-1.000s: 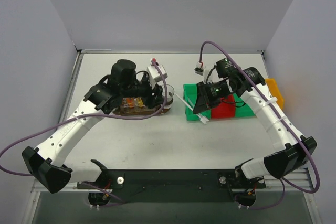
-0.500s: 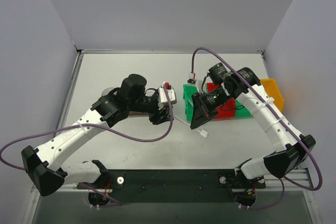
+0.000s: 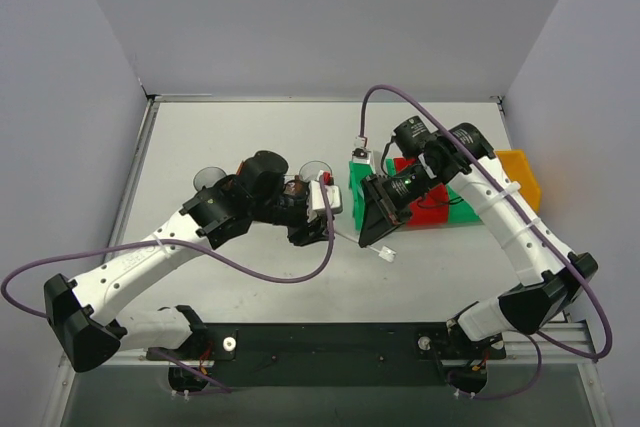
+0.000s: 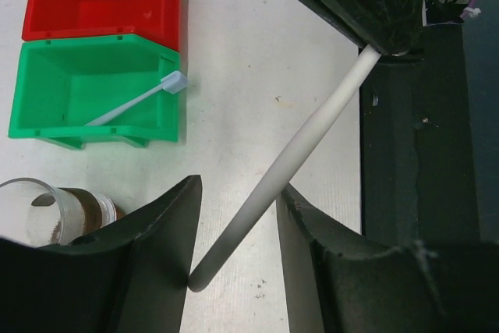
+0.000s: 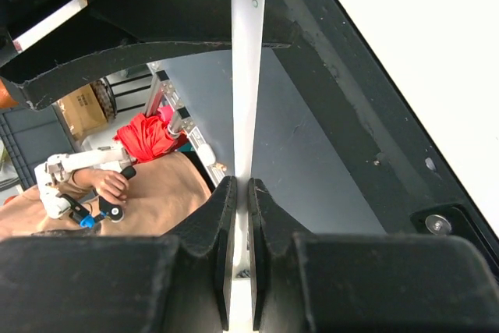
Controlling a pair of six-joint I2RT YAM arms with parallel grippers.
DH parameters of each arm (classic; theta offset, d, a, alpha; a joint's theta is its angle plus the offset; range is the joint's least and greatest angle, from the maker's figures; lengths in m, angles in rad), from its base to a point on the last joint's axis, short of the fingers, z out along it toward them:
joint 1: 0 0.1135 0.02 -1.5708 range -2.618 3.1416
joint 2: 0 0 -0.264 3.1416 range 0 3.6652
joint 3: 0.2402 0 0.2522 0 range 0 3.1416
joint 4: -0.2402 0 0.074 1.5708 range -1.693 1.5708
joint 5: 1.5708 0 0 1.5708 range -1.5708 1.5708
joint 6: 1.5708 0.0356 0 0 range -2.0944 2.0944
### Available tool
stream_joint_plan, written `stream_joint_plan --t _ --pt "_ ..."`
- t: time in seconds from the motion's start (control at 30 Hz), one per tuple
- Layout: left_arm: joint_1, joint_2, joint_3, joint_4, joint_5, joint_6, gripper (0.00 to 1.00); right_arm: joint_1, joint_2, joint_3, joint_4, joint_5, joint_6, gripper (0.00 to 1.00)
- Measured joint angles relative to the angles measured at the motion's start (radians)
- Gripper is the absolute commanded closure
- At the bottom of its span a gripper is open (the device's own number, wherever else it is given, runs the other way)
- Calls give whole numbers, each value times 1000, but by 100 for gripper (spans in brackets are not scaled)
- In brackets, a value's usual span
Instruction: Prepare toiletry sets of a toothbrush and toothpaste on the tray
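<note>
**Toothbrush at mid-table, both grippers on station**

Near side of the green plastic bin point(image 3: 358, 187): the right gripper point(image 5: 242, 186) is pinched tight on the slim white toothbrush point(image 4: 312, 130). The left gripper point(image 4: 238, 193) has its jaws apart, straddling the handle's free end without clamping it. The brush head shows only in the top view.

Toothbrushes counted: two. The second white toothbrush point(image 4: 132, 107) lies inside the green bin. Only the left wrist view shows it; from above the right arm covers it.

Bins by colour: three. A red plastic bin point(image 4: 93, 29) touches the green one, and a yellow plastic bin point(image 3: 522, 172) sits beyond the red, partly behind the right arm.

Clear round cups: two point(image 3: 210, 179) point(image 3: 318, 169), left of the green bin.

Dark brown wooden tray point(image 4: 86, 207): a sliver behind one cup, left of the green bin. The left arm hides the rest and whatever lies on it.
</note>
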Motion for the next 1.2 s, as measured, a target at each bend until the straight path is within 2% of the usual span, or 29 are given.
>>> stream_joint_plan --t 0.23,0.33,0.37,0.47,0.5,0.57,0.6,0.7,0.8,0.93,1.1,1.2 --pt "-27 -2 -2 -42 -17 19 67 5 24 6 -13 -9 0 100" --pt "-58 -5 -2 -84 -29 38 78 5 31 14 -16 -6 0 100" --pt "-72 -8 -2 -107 -35 51 86 4 35 21 -17 -5 0 100" --pt "-101 -17 -3 -143 -53 63 96 2 49 34 -18 -6 -2 100" --pt "-104 -20 -3 -144 -61 70 100 1 54 37 -23 -10 -1 95" --pt "-104 -25 -4 -147 -73 72 100 1 65 43 -22 -16 0 84" --pt "-104 -26 -4 -148 -78 72 100 0 71 47 -23 -16 2 72" --pt "-104 -27 -5 -127 -98 64 100 0 90 62 -13 -18 21 55" --pt "-103 -33 -18 -95 -118 40 100 -7 97 74 16 -18 46 46" --pt "-67 -56 -82 -11 -114 -40 100 -64 84 80 106 -13 123 42" --pt "41 -59 -129 77 -50 -199 100 -230 6 80 296 31 254 40" --pt "100 -59 -132 132 2 -293 100 -285 -46 105 368 88 303 40"
